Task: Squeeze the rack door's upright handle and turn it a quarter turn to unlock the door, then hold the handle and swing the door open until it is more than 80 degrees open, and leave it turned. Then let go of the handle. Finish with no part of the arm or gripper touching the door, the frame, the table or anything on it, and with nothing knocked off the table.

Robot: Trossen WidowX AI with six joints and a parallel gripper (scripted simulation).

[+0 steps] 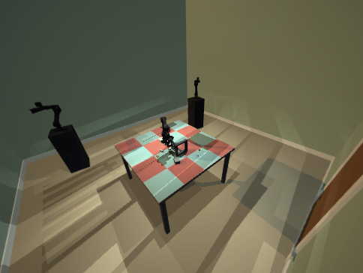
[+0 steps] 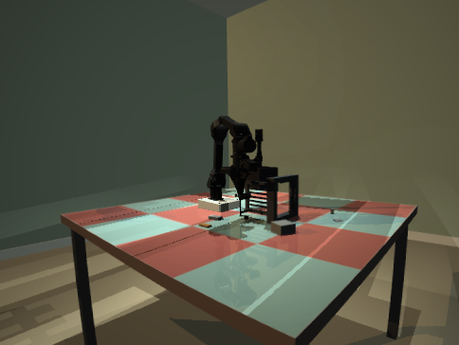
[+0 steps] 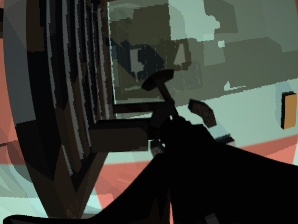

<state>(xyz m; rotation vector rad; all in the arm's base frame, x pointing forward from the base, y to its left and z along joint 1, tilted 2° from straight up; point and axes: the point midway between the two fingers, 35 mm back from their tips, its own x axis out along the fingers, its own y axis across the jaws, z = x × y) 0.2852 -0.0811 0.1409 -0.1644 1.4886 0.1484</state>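
The rack's open square frame (image 1: 186, 147) (image 2: 295, 199) stands upright on the checkered table (image 1: 161, 189) (image 2: 228, 289). The barred door (image 3: 92, 75) stands swung out from the frame toward the arm's side; its exact angle cannot be told. My gripper (image 2: 242, 194) (image 3: 189, 156) is at the door's free edge, shut on the handle. In the wrist view the handle (image 3: 165, 92) shows as a dark stem with a wide end beyond the fingers, beside the bars. The black fingers hide the gripped part, and the handle's turn is hard to judge.
A grey block (image 1: 177, 161) (image 2: 284, 227) lies in front of the frame. An orange piece (image 2: 205, 225) (image 3: 290, 111) and a small grey piece (image 2: 215, 218) lie near the arm's white base (image 2: 212, 205). A small dark peg (image 2: 332, 211) stands right of the frame.
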